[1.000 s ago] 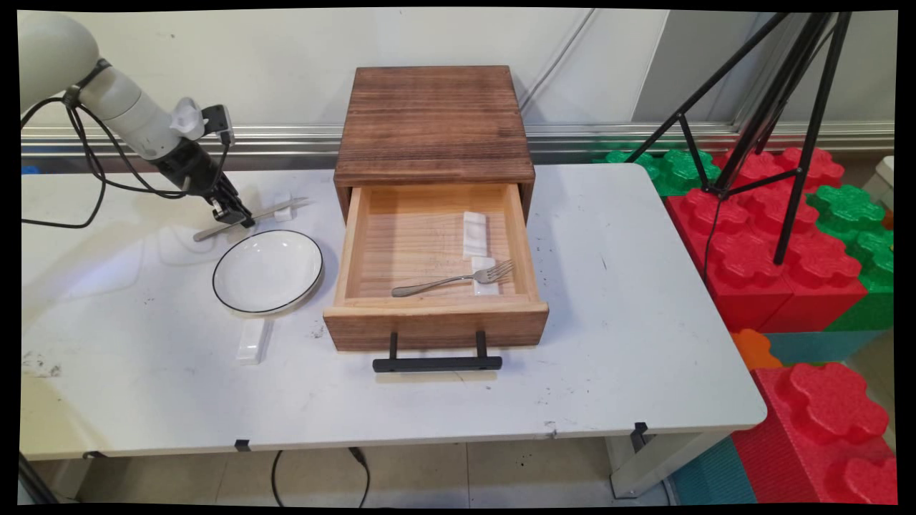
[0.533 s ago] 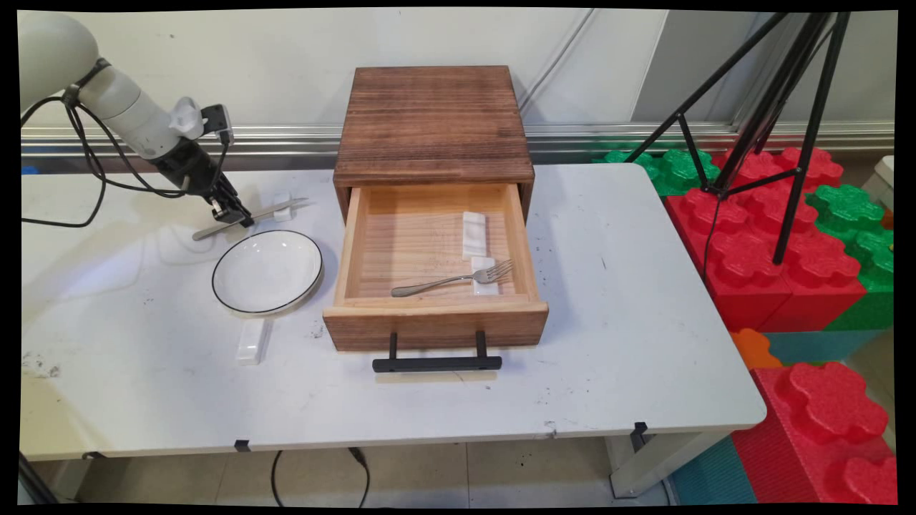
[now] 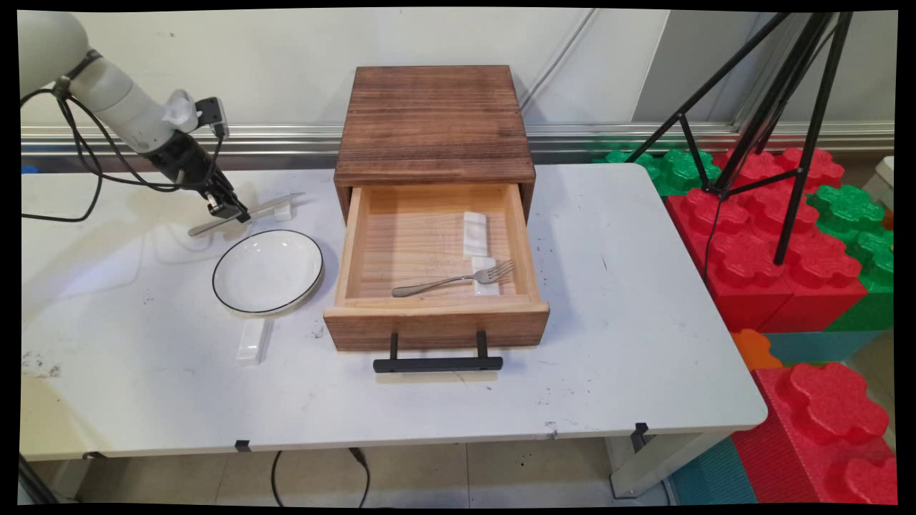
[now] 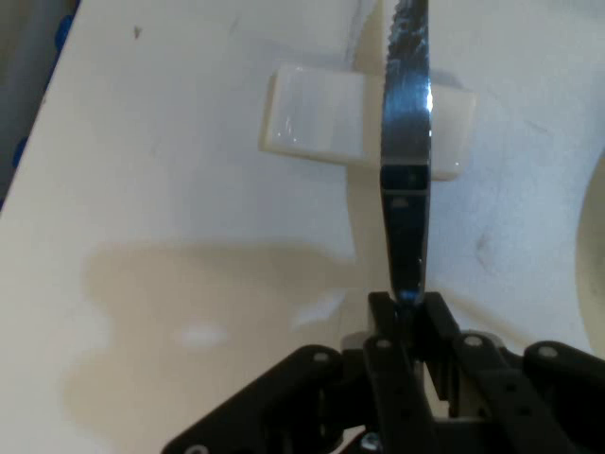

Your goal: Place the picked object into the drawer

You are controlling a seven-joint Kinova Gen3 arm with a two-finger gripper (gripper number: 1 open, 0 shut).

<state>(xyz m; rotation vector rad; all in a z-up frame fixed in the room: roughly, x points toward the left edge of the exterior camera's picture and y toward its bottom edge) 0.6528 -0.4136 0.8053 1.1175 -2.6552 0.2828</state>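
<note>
My gripper [image 3: 227, 212] [image 4: 406, 305] is shut on the handle of a steel table knife [image 3: 247, 214] [image 4: 406, 151] at the table's back left. The knife is lifted a little and slopes, blade end toward a small white rest [image 3: 283, 212] [image 4: 312, 123]. In the hand view the blade crosses over that rest; I cannot tell whether it touches it. Just in front of the knife sits a white plate with a dark rim [image 3: 268, 272].
A wooden cabinet [image 3: 433, 121] stands mid-table with its drawer [image 3: 435, 322] pulled open; inside lie a fork [image 3: 452, 279] and two white rests [image 3: 474, 233]. Another white rest [image 3: 252, 340] lies in front of the plate. A black tripod [image 3: 773, 114] and coloured foam blocks [image 3: 787, 257] stand to the right.
The gripper has risen slightly with the knife in it; the knife's handle end has come up off the table and shifted a little toward the wall.
</note>
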